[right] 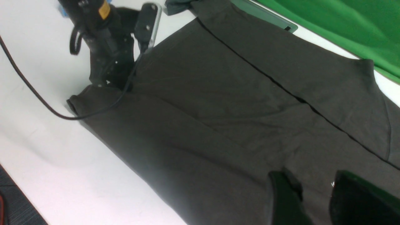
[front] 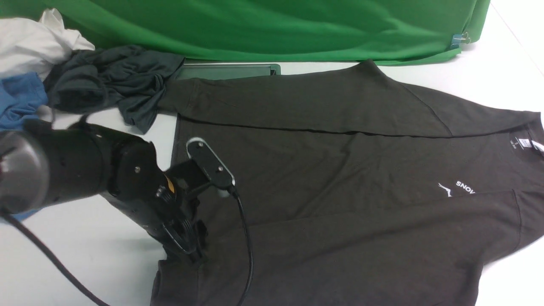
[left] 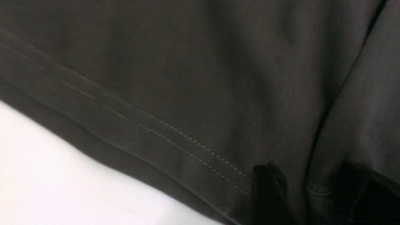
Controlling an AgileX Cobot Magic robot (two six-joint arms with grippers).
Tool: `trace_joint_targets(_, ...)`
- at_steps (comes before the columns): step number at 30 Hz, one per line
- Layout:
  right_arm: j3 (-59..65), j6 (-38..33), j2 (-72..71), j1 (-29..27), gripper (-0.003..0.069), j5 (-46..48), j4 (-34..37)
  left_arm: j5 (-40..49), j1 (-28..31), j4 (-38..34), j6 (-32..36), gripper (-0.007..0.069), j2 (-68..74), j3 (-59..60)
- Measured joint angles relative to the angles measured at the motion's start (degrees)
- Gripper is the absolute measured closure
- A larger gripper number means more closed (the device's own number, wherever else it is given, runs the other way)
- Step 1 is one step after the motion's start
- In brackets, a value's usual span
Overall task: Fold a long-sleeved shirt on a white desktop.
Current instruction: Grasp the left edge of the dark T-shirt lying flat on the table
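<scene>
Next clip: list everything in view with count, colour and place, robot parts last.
long-sleeved shirt: one, dark brownish-black, spread flat mid-desktop, sleeves laid along its body
white desktop: one, white, under everything
hatch: one, grey-framed, far side, partly under the shirt
backdrop: one, green, along the far edge
crumpled garment: one, dark grey-teal, far left
blue garment: one, blue, left edge
white garment: one, white, far left corner
left arm: one, black, left side
left hand: one, black, open over the shirt's hem
right hand: one, black, open above the shirt
</scene>
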Motion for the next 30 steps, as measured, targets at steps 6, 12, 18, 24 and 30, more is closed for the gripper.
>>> trace_joint_targets(6, 0.0, 0.0, 0.0, 0.0, 0.0439, 0.0, 0.0, 1.8, 0.0, -2.2, 0.1, 0.04, 1.1, -0.1)
trace_joint_targets(12, 0.0, 0.1, 0.0, 0.0, 0.0439, 0.0, 0.0, 6.9, 0.0, -3.2, 0.0, 0.0353, -0.2, -0.1)
trace_joint_targets(18, 0.0, 0.1, 0.0, 0.0, 0.0439, 0.0, 0.0, 12.1, 0.0, -3.2, -0.3, 0.0344, -1.4, -0.1)
trace_joint_targets(24, -0.1, 0.3, 0.0, 0.0, 0.0439, 0.0, 0.0, 14.7, 0.0, -0.1, -4.3, 0.0344, -1.4, -0.1)
trace_joint_targets(30, -0.1, 0.3, 0.0, 0.0, 0.0439, 0.0, 0.0, 14.2, 0.0, 1.0, -4.7, 0.0344, -1.4, -0.1)
